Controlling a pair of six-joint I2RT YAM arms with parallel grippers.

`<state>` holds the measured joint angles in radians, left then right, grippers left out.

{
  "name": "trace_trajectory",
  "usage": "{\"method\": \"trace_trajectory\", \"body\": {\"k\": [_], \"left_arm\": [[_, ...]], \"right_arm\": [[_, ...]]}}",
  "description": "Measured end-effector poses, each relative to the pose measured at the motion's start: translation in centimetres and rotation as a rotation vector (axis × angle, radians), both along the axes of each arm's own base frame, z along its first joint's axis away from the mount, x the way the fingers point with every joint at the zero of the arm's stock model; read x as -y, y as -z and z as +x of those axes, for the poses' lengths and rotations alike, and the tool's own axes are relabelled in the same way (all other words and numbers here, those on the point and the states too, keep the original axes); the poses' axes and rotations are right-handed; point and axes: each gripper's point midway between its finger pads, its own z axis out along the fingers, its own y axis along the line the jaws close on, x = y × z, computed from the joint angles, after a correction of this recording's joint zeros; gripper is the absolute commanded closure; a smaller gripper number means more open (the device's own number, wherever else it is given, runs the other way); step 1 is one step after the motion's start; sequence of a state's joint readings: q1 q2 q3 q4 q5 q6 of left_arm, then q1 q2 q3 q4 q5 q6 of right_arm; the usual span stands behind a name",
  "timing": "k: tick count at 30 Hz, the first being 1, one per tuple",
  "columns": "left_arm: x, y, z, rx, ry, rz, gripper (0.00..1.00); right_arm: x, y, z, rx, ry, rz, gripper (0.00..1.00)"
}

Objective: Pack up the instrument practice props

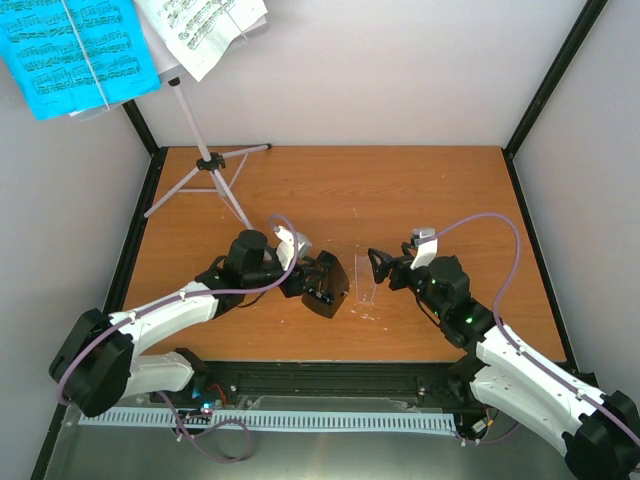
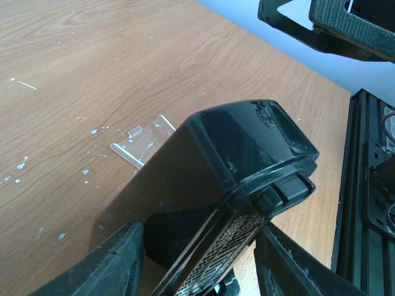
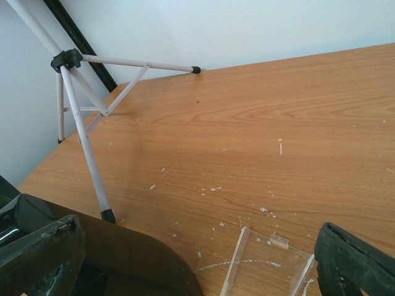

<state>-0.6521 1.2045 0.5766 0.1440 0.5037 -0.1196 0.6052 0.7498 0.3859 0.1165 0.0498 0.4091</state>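
**A:** How is your left arm set?

**B:** It reaches in from the near-left corner toward the middle of the table [image 1: 420, 190], with the forearm low and the wrist turned right. Your left gripper [image 1: 308, 278] has a finger on each side of the black metronome [image 2: 234, 160], whose narrow top points up. The fingers [image 2: 111, 265] sit very close to the body, but you can't tell whether they are pressing on it.

**A:** And your right arm?

**B:** It comes in from the near-right corner with the elbow raised and the wrist aimed left. Your right gripper [image 1: 378, 265] has its fingers spread wide and nothing between them. It sits well above the table, just right of the clear cover [image 3: 265, 265].

**A:** So where is the cover?

**B:** It's on the wood between your two grippers, close beside the metronome and separate from it.

**A:** And the other props?

**B:** The music stand [image 1: 210, 165] is on its tripod at the far left, close to the left arm but well apart from the right. A blue music sheet [image 1: 75, 50] and a white music sheet [image 1: 200, 30] are up on its tray.
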Motion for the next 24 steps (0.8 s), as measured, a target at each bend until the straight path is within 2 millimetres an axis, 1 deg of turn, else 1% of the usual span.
{"method": "trace_trajectory", "body": {"k": [8,11,13,18,20,22,24], "left_arm": [[0.1,0.0,0.0,0.000,0.003,-0.002,0.51],[0.1,0.0,0.0,0.000,0.004,-0.002,0.49],[0.1,0.0,0.0,0.000,0.005,-0.003,0.43],[0.3,-0.2,-0.3,-0.006,0.019,-0.017,0.19],[0.5,-0.6,-0.3,-0.018,0.018,-0.044,0.11],[0.5,-0.9,-0.5,-0.023,0.013,-0.075,0.07],[0.1,-0.6,-1.0,-0.043,0.000,-0.098,0.05]], "right_arm": [[-0.1,0.0,0.0,0.001,-0.001,0.002,0.00],[-0.1,0.1,0.0,-0.001,0.000,0.003,0.00],[-0.1,0.0,0.1,-0.001,0.000,0.003,0.00],[-0.1,0.1,0.0,-0.002,-0.001,0.004,0.00],[-0.1,0.1,0.0,-0.004,-0.001,0.006,0.00],[-0.1,0.1,0.0,-0.008,-0.003,0.009,0.00],[-0.3,0.4,-0.1,-0.019,-0.011,0.009,0.00]]}}
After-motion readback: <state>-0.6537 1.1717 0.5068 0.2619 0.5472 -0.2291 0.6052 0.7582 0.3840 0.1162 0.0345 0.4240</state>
